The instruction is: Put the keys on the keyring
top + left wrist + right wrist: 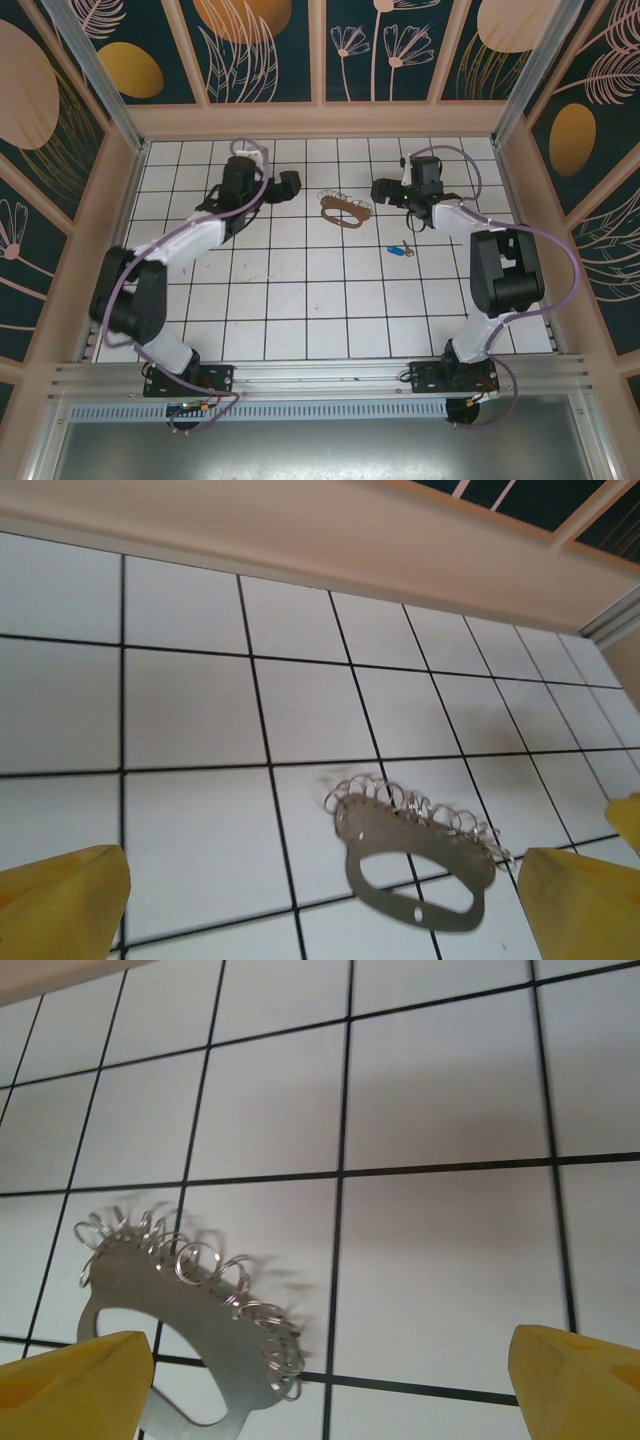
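Looking down, we find the keyring (345, 211) crosswise between left hand (288, 184) and right hand (384, 190), both spread wide; the key (400, 249) sits nearer the right.

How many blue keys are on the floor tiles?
1. The blue key lies on the white tiles, apart from the keyring, toward the right arm. Others could be too small to see.

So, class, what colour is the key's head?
Bright blue; the key shows best in top external.
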